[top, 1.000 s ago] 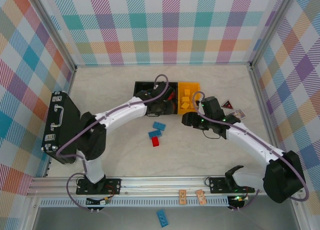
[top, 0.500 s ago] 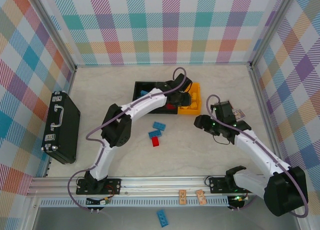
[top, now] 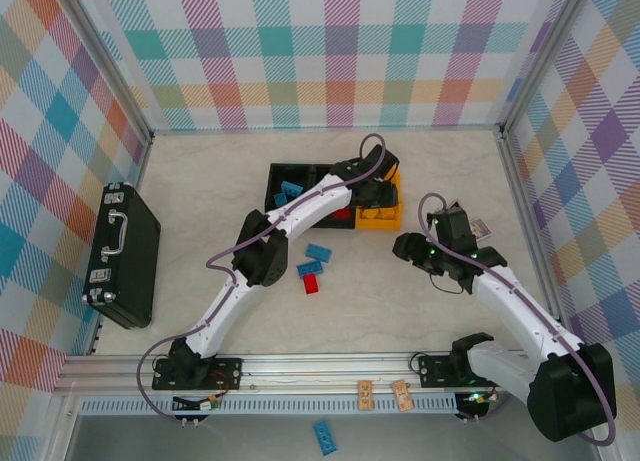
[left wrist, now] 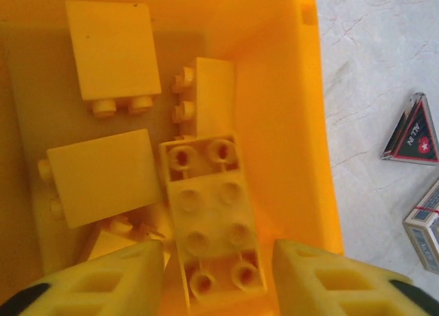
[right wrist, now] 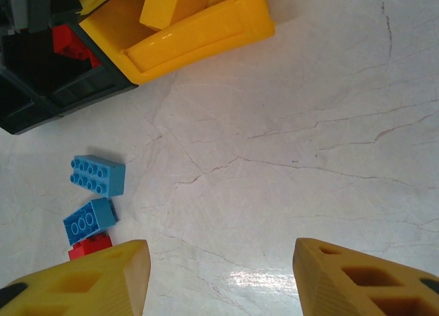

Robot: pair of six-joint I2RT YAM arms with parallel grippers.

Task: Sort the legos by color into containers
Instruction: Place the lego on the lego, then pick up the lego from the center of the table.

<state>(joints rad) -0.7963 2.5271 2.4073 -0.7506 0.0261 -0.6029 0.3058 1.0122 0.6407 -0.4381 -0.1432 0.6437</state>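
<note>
yellow bricks (left wrist: 209,220) lie piled in the yellow bin (left wrist: 291,124), just past the left fingers (left wrist: 103,282). two blue bricks (right wrist: 97,175) and one red brick (right wrist: 89,246) lie on the counter (right wrist: 288,158) by the right fingers (right wrist: 89,278).

Top view: the left arm's wrist lies over the yellow bin (top: 378,219), so you cannot see most of its contents. The black bin (top: 338,222) against its left side is largely covered too. Right of the yellow bin, the right arm overlaps a small box (top: 480,226); its print is too small for you to read.

Left wrist view: the yellow bin runs off the top, left and bottom edges. The left gripper (left wrist: 219,275) is cut by the bottom edge, and one finger covers part of a yellow brick (left wrist: 110,242) inside the bin.

Right wrist view: the top edge cuts the yellow bin. A red brick (right wrist: 89,246), well apart from the bin, sits half behind the right gripper (right wrist: 219,275).
</note>
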